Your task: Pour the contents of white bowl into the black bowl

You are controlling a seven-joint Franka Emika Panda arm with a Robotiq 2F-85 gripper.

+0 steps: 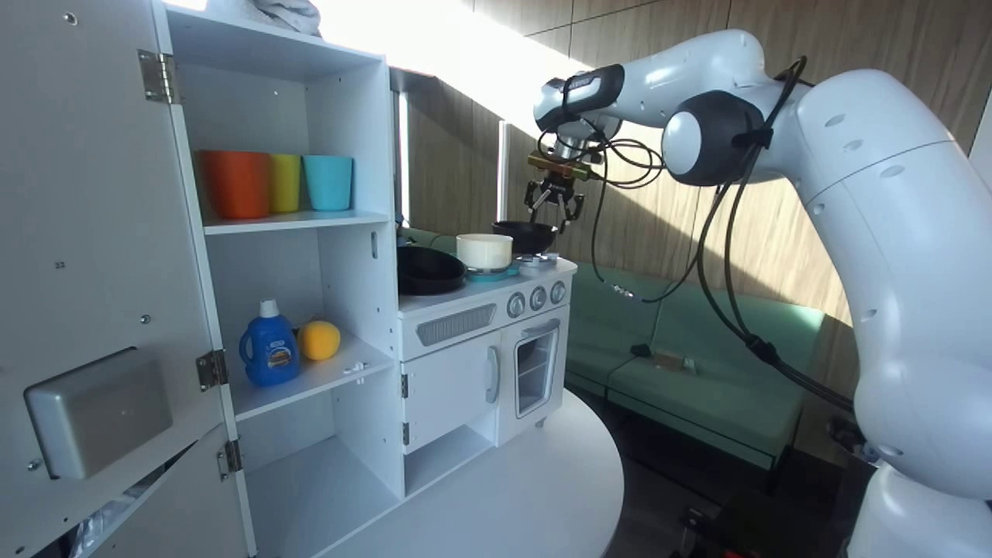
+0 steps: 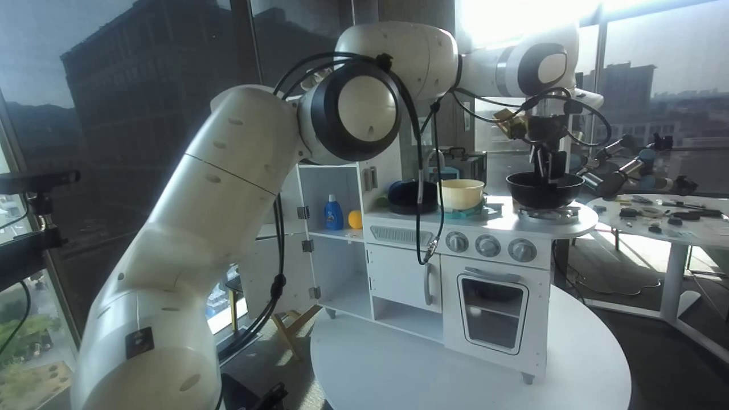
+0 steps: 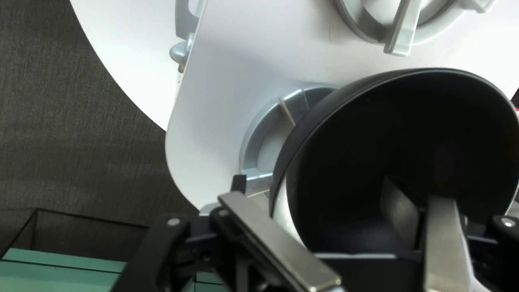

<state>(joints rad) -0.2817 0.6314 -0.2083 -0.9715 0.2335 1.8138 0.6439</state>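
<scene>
While the fingers (image 3: 279, 240) stand parted, the rim of the black bowl (image 3: 385, 146) runs between them.
They grip nothing; the white bowl (image 1: 484, 254) lies beyond the black bowl from them, toward the cabinet (image 1: 353, 271), so lifting clear probably comes first.

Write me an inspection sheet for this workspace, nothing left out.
Surface: white countertop with grey burners.
White bowl: upright on a teal item; contents hidden.
Black bowl: upright over a burner, contact unclear; inside too dark to judge.
Clutter: dark pan beside the shelves; blue bottle and coloured cups on them.
Gripper: jaws open, straddling the black bowl's rim.
Cables: black cables along the arm, one loop hanging slack.
Surroundings: green sofa, wood-panelled wall.
</scene>
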